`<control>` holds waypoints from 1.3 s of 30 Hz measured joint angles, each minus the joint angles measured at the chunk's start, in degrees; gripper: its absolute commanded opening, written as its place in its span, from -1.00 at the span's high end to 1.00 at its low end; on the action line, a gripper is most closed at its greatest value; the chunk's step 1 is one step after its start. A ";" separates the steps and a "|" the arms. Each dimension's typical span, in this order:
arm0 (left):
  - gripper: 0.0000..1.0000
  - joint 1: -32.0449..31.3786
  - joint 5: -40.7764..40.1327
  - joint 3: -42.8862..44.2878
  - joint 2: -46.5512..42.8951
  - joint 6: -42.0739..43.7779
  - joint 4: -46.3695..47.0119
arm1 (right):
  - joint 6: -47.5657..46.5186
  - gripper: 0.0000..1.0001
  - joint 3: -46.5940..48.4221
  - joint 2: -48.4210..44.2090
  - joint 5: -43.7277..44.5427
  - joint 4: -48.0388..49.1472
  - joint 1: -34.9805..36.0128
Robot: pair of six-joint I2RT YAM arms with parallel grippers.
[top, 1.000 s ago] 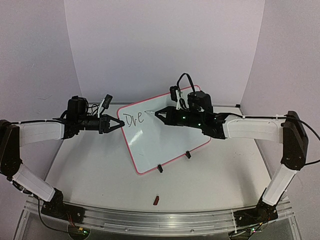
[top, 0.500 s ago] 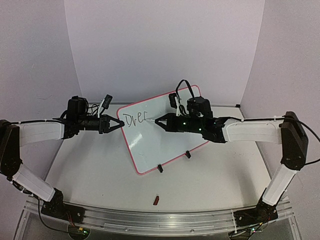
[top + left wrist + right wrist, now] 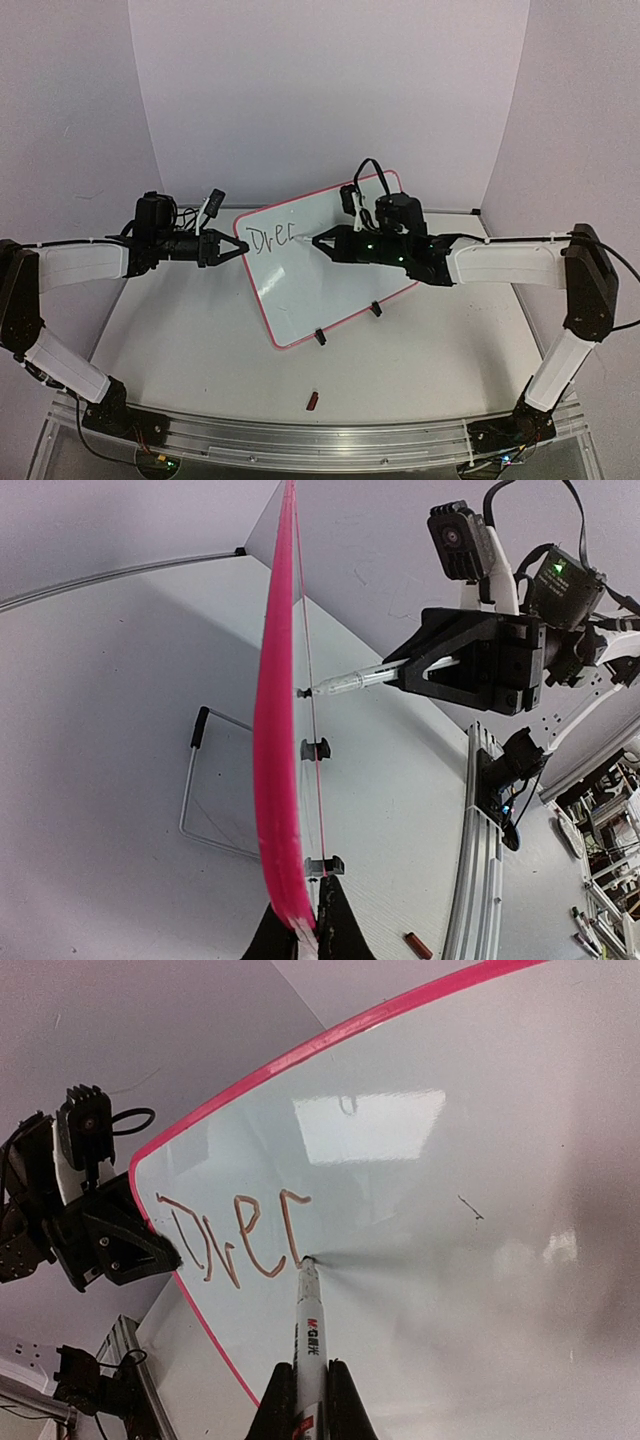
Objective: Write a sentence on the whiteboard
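The whiteboard (image 3: 310, 290) stands tilted on the table, white with a thin pink-red frame (image 3: 275, 730). Brown letters "Drec" (image 3: 235, 1240) run along its upper left. My left gripper (image 3: 235, 250) is shut on the board's left edge, and in the left wrist view its fingertips (image 3: 305, 925) pinch the frame. My right gripper (image 3: 322, 241) is shut on a white marker (image 3: 308, 1320). The marker's tip touches the board (image 3: 450, 1160) just below the last letter.
Two black clip feet (image 3: 320, 337) (image 3: 376, 310) hold the board's lower edge. A wire stand (image 3: 190, 800) sits behind it. A small red marker cap (image 3: 312, 401) lies on the table near the aluminium rail (image 3: 300, 440) at the front edge.
My right gripper has shifted slightly right with the marker, and a new stroke has appeared after "Dre". The left arm and the board have stayed put.
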 measured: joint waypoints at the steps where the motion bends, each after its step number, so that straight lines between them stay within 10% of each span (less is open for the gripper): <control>1: 1.00 0.00 0.00 0.00 0.00 0.00 0.00 | -0.02 1.00 0.03 -0.03 0.26 0.00 0.00; 39: 1.00 -0.11 0.15 0.04 0.00 0.24 0.00 | -0.21 1.00 1.05 -0.04 1.59 0.09 -0.15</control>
